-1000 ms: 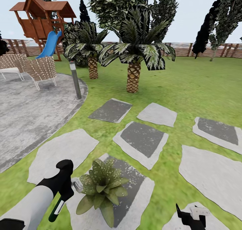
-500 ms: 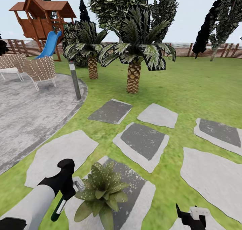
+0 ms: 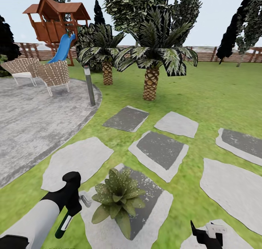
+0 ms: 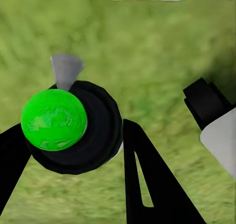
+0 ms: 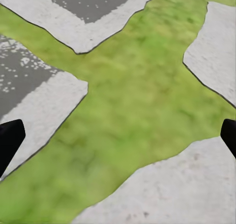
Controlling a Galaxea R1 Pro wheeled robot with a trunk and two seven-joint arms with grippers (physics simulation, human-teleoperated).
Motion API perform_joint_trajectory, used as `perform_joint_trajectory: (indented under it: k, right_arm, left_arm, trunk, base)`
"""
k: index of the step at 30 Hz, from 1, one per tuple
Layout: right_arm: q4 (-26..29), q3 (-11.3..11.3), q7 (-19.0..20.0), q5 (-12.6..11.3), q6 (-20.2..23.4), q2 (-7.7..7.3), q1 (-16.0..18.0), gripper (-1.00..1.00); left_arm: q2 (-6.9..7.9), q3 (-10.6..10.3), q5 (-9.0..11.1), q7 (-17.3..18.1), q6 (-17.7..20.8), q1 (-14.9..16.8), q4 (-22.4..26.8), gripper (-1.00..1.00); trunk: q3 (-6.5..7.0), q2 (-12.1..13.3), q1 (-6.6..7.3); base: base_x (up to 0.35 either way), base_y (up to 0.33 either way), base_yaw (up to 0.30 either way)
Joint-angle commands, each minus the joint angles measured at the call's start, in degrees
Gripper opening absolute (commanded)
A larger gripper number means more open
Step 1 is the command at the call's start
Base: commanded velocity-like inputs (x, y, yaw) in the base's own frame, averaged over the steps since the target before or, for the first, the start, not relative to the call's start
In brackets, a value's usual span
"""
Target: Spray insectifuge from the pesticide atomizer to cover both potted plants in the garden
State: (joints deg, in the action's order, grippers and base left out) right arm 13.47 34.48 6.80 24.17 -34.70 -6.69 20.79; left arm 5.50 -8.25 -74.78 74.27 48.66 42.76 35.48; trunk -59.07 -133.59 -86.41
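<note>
Left gripper (image 3: 71,201): one, low at the left of the head view, clamped round the pesticide atomizer (image 3: 65,221); in the left wrist view its two black fingers (image 4: 147,180) sit either side of the sprayer's round body, touching it.
Pesticide atomizer: one, held in that left gripper; its slim dark green body with a white stripe hangs down below the fingers, and its pale nozzle (image 3: 86,199) points at the plant just beside it. From the wrist camera the end shows as a bright green cap in a black ring, with a grey cone sticking out.
Potted plants: one in sight, a low rosette (image 3: 117,199) of broad pointed leaves sitting on the nearest stepping stone (image 3: 153,212), just right of the nozzle.
Insectifuge: whitish specks (image 3: 109,190) dot the upper leaves, and more lie scattered on the dark patch of stone beyond the plant.
Right gripper (image 3: 206,234): one, at the bottom right of the head view, holding nothing; in the right wrist view its two black fingertips (image 5: 10,138) stand wide apart over grass and stone.
Stepping stones: about eight counted on the lawn (image 3: 203,96).
Palms: two, the nearer palm (image 3: 153,65) behind the stones.
Wicker chairs: two, on the grey paved circle (image 3: 32,117).
Others: one lamp post (image 3: 89,85), one wooden playhouse (image 3: 56,21) with a blue slide, a slatted fence (image 3: 218,55) behind.
</note>
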Motion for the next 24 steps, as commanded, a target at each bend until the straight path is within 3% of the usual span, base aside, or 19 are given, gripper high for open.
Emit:
perform_joint_trajectory:
  k: [1,6,19,24]
  right_arm:
    - [-0.03,0.49,0.58,-0.03,-0.19,0.01,0.04,1.0]
    - [-0.03,0.5,0.58,-0.03,-0.19,0.01,0.04,1.0]
    - [-0.03,0.5,0.58,-0.01,-0.19,0.01,0.04,1.0]
    - [-0.03,0.5,0.58,0.0,-0.19,0.01,0.04,1.0]
  left_arm:
    - [0.04,-0.28,-0.28,0.55,0.53,0.45,0.09,-1.0]
    - [-0.02,-0.33,-0.37,0.69,0.63,2.78,0.0,-1.0]
    - [0.89,-0.3,-0.4,0.12,0.48,2.1,-0.84,-1.0]
    - [0.28,-0.44,-0.3,0.08,0.47,1.07,-0.89,-1.0]
  trunk:
    - [-0.05,-0.02,0.01]
    - [-0.05,-0.02,0.01]
    - [-0.05,-0.02,0.01]
    - [-0.05,-0.02,0.01]
  base:
    - [-0.002,0.005,0.048]
    - [-0.001,0.001,0.011]
    - [0.08,0.083,0.0]
    - [0.001,0.001,0.0]
